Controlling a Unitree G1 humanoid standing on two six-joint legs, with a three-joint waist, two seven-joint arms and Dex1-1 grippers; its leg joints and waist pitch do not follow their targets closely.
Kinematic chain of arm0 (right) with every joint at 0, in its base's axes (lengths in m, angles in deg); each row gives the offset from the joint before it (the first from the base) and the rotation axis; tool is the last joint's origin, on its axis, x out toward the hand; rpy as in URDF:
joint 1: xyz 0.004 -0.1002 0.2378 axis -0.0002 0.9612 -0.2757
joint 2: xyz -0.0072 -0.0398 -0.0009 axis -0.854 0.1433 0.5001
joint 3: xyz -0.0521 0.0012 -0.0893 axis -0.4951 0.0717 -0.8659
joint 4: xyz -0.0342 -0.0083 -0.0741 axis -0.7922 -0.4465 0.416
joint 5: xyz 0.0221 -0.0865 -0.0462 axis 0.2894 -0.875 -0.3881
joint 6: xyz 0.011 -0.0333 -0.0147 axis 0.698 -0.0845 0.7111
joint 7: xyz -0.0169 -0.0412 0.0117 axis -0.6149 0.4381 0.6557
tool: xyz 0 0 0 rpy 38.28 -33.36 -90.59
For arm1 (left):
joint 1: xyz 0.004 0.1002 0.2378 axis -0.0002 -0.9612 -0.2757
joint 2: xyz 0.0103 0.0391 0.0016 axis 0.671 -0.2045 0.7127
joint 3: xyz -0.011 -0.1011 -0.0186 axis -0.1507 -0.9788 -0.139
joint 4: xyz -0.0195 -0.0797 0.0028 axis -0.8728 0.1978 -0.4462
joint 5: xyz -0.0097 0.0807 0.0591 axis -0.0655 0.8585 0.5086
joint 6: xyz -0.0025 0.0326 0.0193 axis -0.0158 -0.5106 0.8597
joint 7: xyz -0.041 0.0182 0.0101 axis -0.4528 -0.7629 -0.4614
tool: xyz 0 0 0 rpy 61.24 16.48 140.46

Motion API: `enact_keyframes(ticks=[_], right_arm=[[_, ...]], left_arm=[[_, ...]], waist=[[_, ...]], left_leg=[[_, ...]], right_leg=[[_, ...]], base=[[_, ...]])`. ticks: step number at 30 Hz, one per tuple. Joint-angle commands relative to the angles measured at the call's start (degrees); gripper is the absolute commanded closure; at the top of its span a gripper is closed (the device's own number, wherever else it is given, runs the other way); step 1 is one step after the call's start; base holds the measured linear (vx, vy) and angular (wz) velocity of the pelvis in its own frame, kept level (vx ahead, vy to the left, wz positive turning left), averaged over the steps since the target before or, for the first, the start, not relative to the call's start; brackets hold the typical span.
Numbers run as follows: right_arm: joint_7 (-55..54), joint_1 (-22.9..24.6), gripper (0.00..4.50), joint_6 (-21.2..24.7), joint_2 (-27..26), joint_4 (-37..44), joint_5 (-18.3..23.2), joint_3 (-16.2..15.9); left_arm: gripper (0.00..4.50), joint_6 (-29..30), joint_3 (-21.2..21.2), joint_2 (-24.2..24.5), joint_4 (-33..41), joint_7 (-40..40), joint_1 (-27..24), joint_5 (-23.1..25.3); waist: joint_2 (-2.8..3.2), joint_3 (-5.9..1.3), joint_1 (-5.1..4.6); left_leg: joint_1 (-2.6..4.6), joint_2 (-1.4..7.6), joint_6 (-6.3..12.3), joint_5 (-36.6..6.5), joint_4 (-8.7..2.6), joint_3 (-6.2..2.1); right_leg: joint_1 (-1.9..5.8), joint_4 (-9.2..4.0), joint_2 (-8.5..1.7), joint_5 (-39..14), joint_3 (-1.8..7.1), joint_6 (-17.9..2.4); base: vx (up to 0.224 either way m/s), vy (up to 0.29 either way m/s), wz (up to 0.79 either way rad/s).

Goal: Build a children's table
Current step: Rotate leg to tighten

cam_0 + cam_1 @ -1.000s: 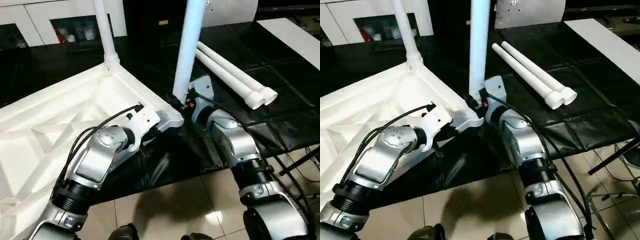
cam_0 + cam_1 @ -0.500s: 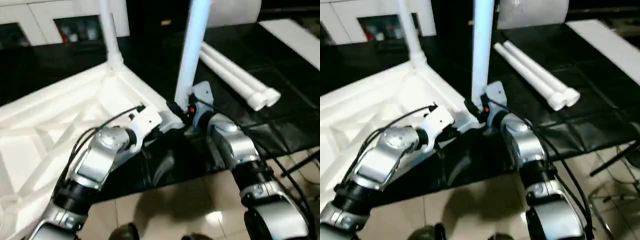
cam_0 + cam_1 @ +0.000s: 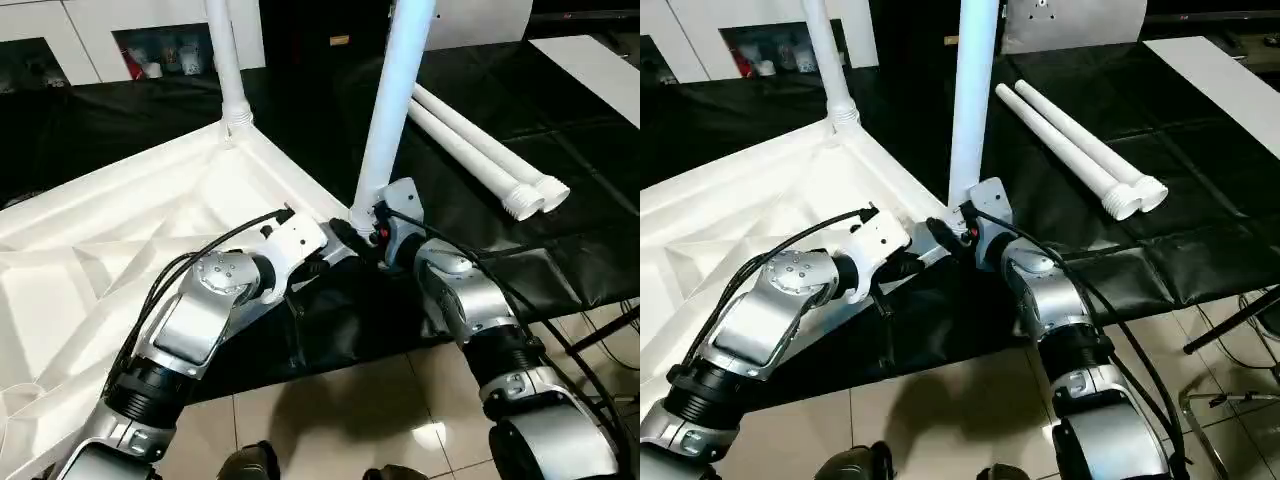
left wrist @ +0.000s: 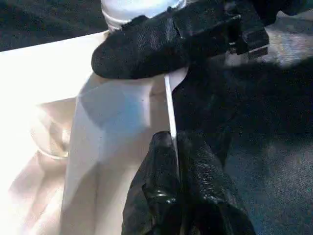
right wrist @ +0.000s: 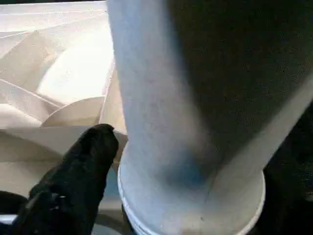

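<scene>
Left hand [image 4: 176,161] is pinched closed on the thin near-corner edge of the white plastic ribbed tabletop [image 3: 120,250], inverted on the black-covered bench [image 3: 600,230].

Right hand [image 3: 365,228] sits at the foot of the upright white tube leg [image 3: 390,110]; its finger spread cannot be told. The leg's axis rises vertically from that corner socket.

Two spare white tube legs [image 3: 480,165] lie far right. The thread seating is hidden.

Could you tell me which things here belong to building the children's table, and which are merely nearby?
Belonging to the job:
- white tabletop, lying underside up
- far corner leg, standing in its socket
- near corner leg, upright at its socket
- two spare legs, lying side by side on the black-covered work table
- left gripper, pinching the tabletop's edge
- right gripper, at the near leg's base

Merely nearby:
- white cabinet
</scene>
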Motion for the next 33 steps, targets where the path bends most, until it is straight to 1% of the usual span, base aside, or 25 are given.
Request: enact_keyframes(ticks=[1,2,3,4,5,6,7,8,10,11,12,13,14,18,19,21,22,25,26,28,30,33], right_arm=[[1.1,3.2,0.15,2.4,1.1,-1.0,-0.1,-0.4],[2.6,4.5,0.06,2.2,2.1,1.1,0.2,-0.3],[3.1,4.8,0.06,2.2,2.3,1.7,0.4,-0.2],[3.1,4.8,0.06,2.2,2.3,1.7,0.4,-0.2],[7.3,7.2,0.06,2.2,4.4,5.7,2.1,0.0],[7.8,7.4,0.06,2.1,4.6,6.0,2.3,0.1],[8.3,7.7,0.06,1.9,4.9,6.4,2.5,0.1],[9.6,8.5,0.06,2.2,5.8,7.7,3.1,0.3],[12.1,9.8,0.06,2.0,7.3,9.5,4.1,0.6],[13.9,10.7,0.06,2.4,8.6,11.0,4.9,0.7],[14.7,11.1,0.06,2.0,9.3,11.6,5.2,0.7],[15.3,11.4,0.06,1.6,9.7,12.0,5.3,0.6],[16.0,11.7,0.06,1.6,10.4,12.6,5.5,0.7],[18.1,12.7,0.06,2.3,12.1,14.5,6.1,0.9],[18.7,13.0,0.06,2.4,12.5,15.0,6.3,0.9],[19.2,13.2,0.06,2.5,12.9,15.5,6.6,0.9],[19.6,13.5,0.06,2.5,13.4,16.1,6.9,0.9],[21.8,14.2,0.06,1.9,14.6,17.7,7.8,1.0],[23.5,14.4,0.06,1.6,15.8,18.5,8.1,1.1],[25.1,14.6,0.06,1.2,16.8,19.2,8.5,1.3],[27.1,14.6,0.06,1.2,17.9,19.7,9.0,1.2],[30.9,14.8,0.06,0.8,20.2,21.3,9.6,0.6]], left_arm=[[4.5,-1.8,1.7,0.4,1.6,2.6,0.4,-1.0],[4.5,-2.5,1.7,0.9,0.8,2.8,0.6,-0.9],[4.5,-2.7,1.7,1.0,0.6,2.9,0.7,-0.9],[4.5,-2.7,1.7,1.0,0.6,2.9,0.7,-0.9],[4.5,-4.5,1.9,2.3,-1.0,3.7,1.0,-0.6],[4.5,-4.7,2.0,2.4,-1.2,3.8,1.0,-0.5],[4.5,-4.9,2.0,2.6,-1.3,3.9,1.0,-0.5],[4.5,-5.4,2.0,3.0,-1.7,4.3,1.0,-0.6],[4.5,-6.2,2.1,3.8,-2.3,5.0,1.1,-0.8],[4.5,-7.0,2.4,4.4,-2.9,5.8,1.2,-0.8],[4.5,-7.4,2.4,4.7,-3.3,6.1,1.3,-0.9],[4.5,-7.7,2.4,4.8,-3.6,6.3,1.4,-0.9],[4.5,-8.1,2.6,5.1,-4.0,6.8,1.5,-0.9],[4.5,-9.5,2.9,5.8,-5.4,7.8,2.0,-1.0],[4.5,-9.9,3.1,6.0,-5.8,8.1,2.1,-1.0],[4.5,-10.2,3.2,6.2,-6.0,8.3,2.3,-1.1],[4.5,-10.5,3.3,6.4,-6.2,8.7,2.4,-1.3],[4.5,-11.8,3.5,6.9,-6.8,9.9,2.5,-1.6],[4.5,-13.4,3.8,7.3,-7.4,11.1,2.7,-1.9],[4.5,-14.3,3.9,7.6,-8.0,12.2,2.8,-2.3],[4.5,-16.3,4.3,8.1,-8.6,13.7,2.9,-2.4],[4.5,-19.6,5.1,9.4,-9.8,16.6,3.3,-2.6]], waist=[[0.46,-3.71,-0.06],[0.43,-3.76,0.03],[0.49,-3.76,0.27],[0.48,-3.78,0.25],[0.19,-3.7,0.48],[0.24,-3.68,0.64],[0.29,-3.76,0.77],[0.5,-3.78,0.84],[0.46,-3.71,0.88],[0.53,-3.65,0.96],[0.49,-3.65,1.01],[0.52,-3.64,0.96],[0.55,-3.61,0.99],[0.35,-3.5,0.99],[0.31,-3.53,1.01],[0.42,-3.49,0.99],[0.21,-3.5,0.97],[0.37,-3.61,1.08],[0.19,-3.69,1.13],[0.3,-3.79,1.26],[0.3,-3.88,1.29],[0.32,-3.9,1.37]], left_leg=[[1.93,4.37,7.97,1.1,-2.5,-1.42],[1.88,4.38,7.96,1.5,-2.46,-1.48],[1.93,4.38,8.21,1.5,-2.4,-1.48],[1.93,4.38,8.24,1.5,-2.37,-1.44],[1.9,4.34,8.3,1.0,-2.39,-1.4],[1.82,4.34,8.36,0.8,-2.34,-1.43],[1.92,4.4,8.31,0.6,-2.34,-1.42],[1.9,4.41,8.2,0.5,-2.37,-1.49],[1.9,4.4,8.03,-0.1,-2.41,-1.48],[1.87,4.31,7.87,-0.8,-2.38,-1.46],[1.83,4.42,7.62,-1.3,-2.43,-1.51],[1.89,4.42,7.37,-1.8,-2.46,-1.48],[1.8,4.31,7.24,-1.8,-2.38,-1.45],[1.66,4.2,7.4,-2.3,-2.36,-1.39],[1.67,4.26,7.48,-2.3,-2.31,-1.39],[1.69,4.27,7.62,-2.3,-2.32,-1.37],[1.68,4.27,7.85,-1.9,-2.26,-1.35],[1.72,4.28,8.45,-1.0,-2.08,-1.35],[1.75,4.37,8.78,-0.4,-2.05,-1.36],[1.7,4.34,9.45,0.1,-1.87,-1.38],[1.54,4.35,9.79,0.2,-1.72,-1.4],[1.51,4.36,10.03,-0.2,-1.67,-1.4]], right_leg=[[2.22,-2.13,-5.01,22.3,2.35,-17.0],[2.31,-2.0,-5.03,22.7,2.34,-16.9],[2.25,-2.07,-5.02,22.9,2.29,-16.4],[2.23,-2.0,-5.01,23.1,2.33,-16.4],[2.27,-2.18,-4.95,22.5,2.31,-16.2],[2.33,-2.1,-4.99,22.5,2.36,-15.8],[2.26,-2.09,-5.03,22.4,2.38,-15.7],[2.23,-2.06,-5.02,22.1,2.29,-15.6],[2.16,-2.15,-4.95,21.3,2.28,-15.8],[2.19,-2.32,-4.95,20.5,2.33,-15.8],[2.26,-2.25,-5.03,20.0,2.36,-15.9],[2.15,-2.33,-4.99,19.1,2.34,-16.1],[2.19,-2.33,-5.04,18.6,2.38,-16.5],[2.25,-2.47,-5.07,17.5,2.41,-16.9],[2.24,-2.39,-5.11,17.1,2.48,-16.8],[2.14,-2.5,-5.11,15.5,2.44,-17.0],[2.16,-2.44,-5.08,15.7,2.48,-17.1],[2.05,-2.24,-4.98,16.8,2.44,-17.2],[2.06,-2.15,-4.95,17.5,2.4,-17.2],[2.01,-1.95,-4.98,18.3,2.3,-17.2],[2.07,-1.85,-5.02,18.4,2.26,-17.3],[2.01,-1.86,-5.04,18.0,2.22,-17.3]], base=[[0.0,0.0,0.0],[0.0,0.0,0.0],[0.0,0.0,0.0],[0.0,0.0,0.0],[0.0,0.0,0.0],[0.0,0.0,0.0],[0.0,0.0,0.0],[0.0,0.0,0.0],[0.0,0.0,0.0],[0.0,0.0,0.0],[0.0,0.0,0.0],[0.0,0.0,0.0],[0.0,0.0,0.0],[0.0,0.0,0.0],[0.0,0.0,0.0],[0.0,0.0,0.0],[0.0,0.0,0.0],[0.0,0.0,0.0],[0.0,0.0,0.0],[0.0,0.0,0.0],[0.0,0.0,0.0],[0.0,0.0,0.0]])
